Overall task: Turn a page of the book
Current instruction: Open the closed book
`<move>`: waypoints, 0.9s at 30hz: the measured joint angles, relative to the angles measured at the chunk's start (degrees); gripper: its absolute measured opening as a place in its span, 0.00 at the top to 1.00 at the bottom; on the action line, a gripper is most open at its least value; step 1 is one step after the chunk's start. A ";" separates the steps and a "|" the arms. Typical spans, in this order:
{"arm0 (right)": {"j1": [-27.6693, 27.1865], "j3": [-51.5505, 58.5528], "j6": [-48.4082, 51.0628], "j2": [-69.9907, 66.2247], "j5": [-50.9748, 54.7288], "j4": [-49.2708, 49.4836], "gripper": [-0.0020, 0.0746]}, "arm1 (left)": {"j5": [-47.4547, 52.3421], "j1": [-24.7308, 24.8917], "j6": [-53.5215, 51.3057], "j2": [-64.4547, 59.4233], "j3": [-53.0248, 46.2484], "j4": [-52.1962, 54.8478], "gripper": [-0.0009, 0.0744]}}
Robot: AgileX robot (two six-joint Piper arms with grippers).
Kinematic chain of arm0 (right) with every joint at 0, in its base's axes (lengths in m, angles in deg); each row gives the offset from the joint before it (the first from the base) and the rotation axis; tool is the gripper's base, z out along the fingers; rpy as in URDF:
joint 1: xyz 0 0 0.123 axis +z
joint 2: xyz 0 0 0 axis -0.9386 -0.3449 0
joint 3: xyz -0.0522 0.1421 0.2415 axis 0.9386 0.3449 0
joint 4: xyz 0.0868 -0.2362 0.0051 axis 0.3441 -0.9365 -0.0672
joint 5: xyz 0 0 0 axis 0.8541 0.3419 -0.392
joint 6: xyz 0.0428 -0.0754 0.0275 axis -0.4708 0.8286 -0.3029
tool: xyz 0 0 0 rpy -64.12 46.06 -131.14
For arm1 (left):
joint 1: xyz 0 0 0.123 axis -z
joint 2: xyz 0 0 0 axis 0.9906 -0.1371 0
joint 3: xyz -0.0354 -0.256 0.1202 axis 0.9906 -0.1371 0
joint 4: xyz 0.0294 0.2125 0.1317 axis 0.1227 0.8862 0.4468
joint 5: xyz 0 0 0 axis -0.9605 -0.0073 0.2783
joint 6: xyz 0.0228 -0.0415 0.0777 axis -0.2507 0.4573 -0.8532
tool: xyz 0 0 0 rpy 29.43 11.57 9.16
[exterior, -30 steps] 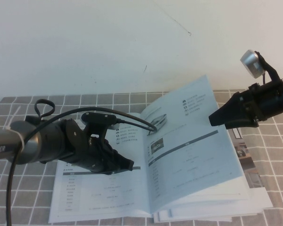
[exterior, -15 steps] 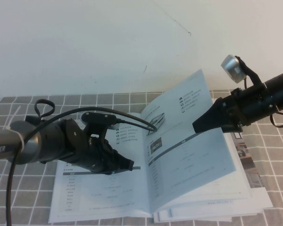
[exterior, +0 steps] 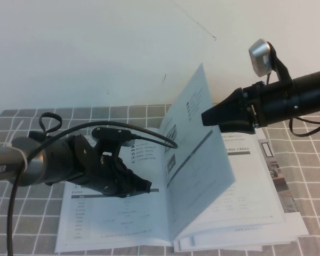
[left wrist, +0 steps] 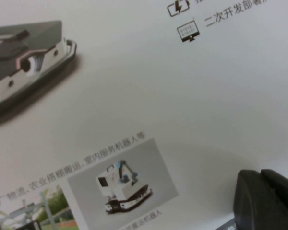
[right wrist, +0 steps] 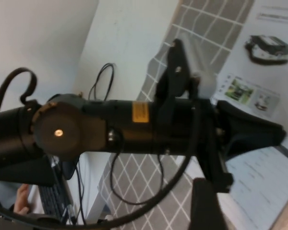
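The book lies open on the checked cloth. My left gripper is shut and presses on its left page; the left wrist view shows the fingertips together on that sheet, below a photo of a low flat vehicle. The page stands almost upright over the spine. My right gripper is open and pushes the page near its free edge, about halfway up. In the right wrist view, one of its fingers shows, with the left arm and the book's left page beyond.
A grey checked cloth covers the table against a white wall. Colour-photo brochures and loose sheets stick out under the book on the right. The left arm's black cable arcs over the left page.
My right gripper has moved left and a little up with the page's edge. The page has swung from leaning right to nearly upright. The left arm has not moved.
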 joint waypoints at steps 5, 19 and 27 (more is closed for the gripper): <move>3.46 0.00 1.91 0.00 0.00 1.97 0.46 | -0.33 0.00 0.36 0.00 0.00 -0.84 0.99; 7.56 0.10 5.48 0.00 -0.11 8.75 0.46 | -0.53 0.00 2.12 -0.04 0.00 -1.64 0.99; 7.56 0.10 6.84 0.00 -0.88 8.85 0.46 | -0.81 -1.44 6.28 -0.04 0.00 -2.85 0.99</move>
